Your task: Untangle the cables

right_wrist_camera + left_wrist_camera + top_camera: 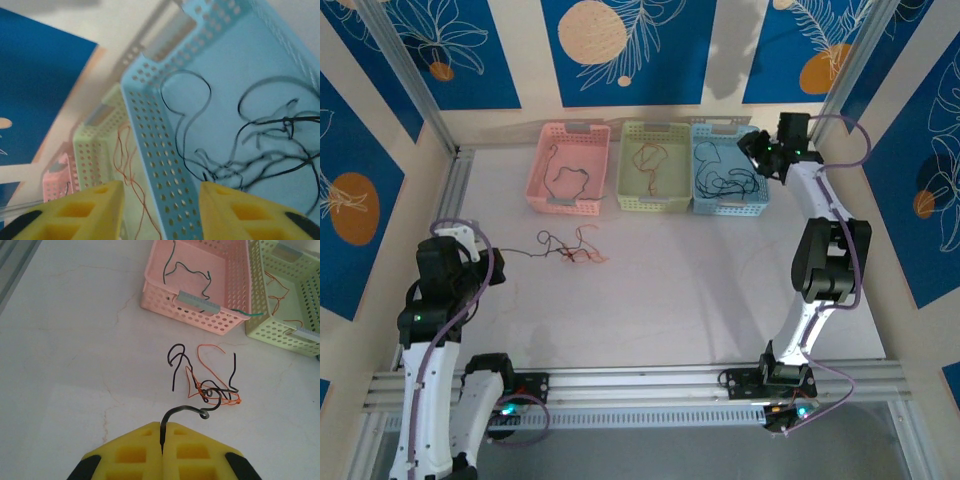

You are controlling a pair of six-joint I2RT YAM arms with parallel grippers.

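You've got 3 perforated baskets touching in a row at the far edge of the white table: pink basket left, pale green basket middle, light blue basket right. Blue leaf-print wall panels stand behind.

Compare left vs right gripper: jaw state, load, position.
The left gripper is shut on a black cable; the right gripper is open with nothing between its fingers. The left gripper sits high over the table, facing the tangled clump; the right gripper hovers above the blue basket, which holds black strands. Both have yellow fingers.
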